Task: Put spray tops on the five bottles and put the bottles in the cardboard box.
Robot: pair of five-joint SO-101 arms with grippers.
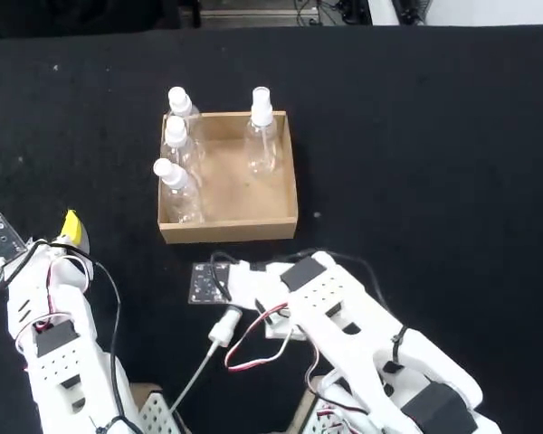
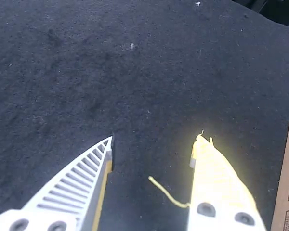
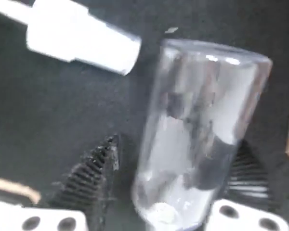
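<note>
The fifth bottle (image 3: 197, 120) sits lengthwise between the spread jaws of the right gripper (image 3: 178, 144), apparently not yet pinched, the loose spray top (image 3: 82, 41) just beside its far end, while the left gripper (image 2: 155, 138) hangs open well apart, beside the cardboard box (image 1: 226, 231).

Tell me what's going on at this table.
Four bottles, each with its top on, stand in the cardboard box. The right gripper is down at the table in front of the box, open, with the fifth bottle between its fingers. A loose spray top lies close by. The left gripper hangs open over bare table beside the box, holding nothing.
</note>
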